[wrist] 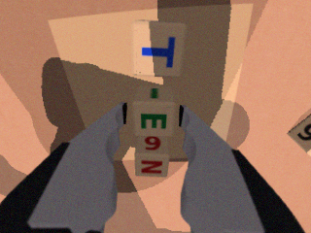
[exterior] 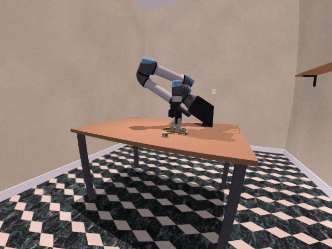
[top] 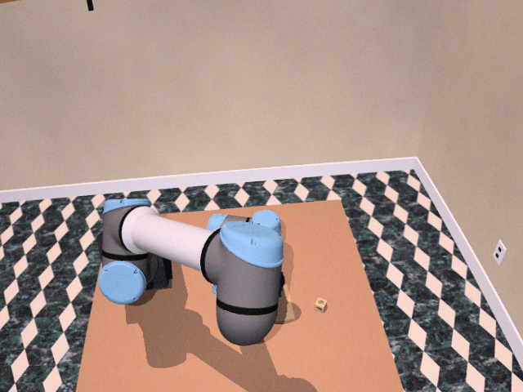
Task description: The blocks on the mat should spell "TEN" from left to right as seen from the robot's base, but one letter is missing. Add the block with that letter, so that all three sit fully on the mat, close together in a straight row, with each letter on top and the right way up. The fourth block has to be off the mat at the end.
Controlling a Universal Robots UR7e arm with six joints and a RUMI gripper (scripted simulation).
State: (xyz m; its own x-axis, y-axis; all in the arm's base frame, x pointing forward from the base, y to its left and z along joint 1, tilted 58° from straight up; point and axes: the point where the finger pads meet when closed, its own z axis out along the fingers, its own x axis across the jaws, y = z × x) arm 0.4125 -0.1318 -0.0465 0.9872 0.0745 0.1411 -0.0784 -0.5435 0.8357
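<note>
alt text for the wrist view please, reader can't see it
Two gripper fingers stand either side of a block with a green E, with small gaps, between a blue T block and a red N block.
</note>
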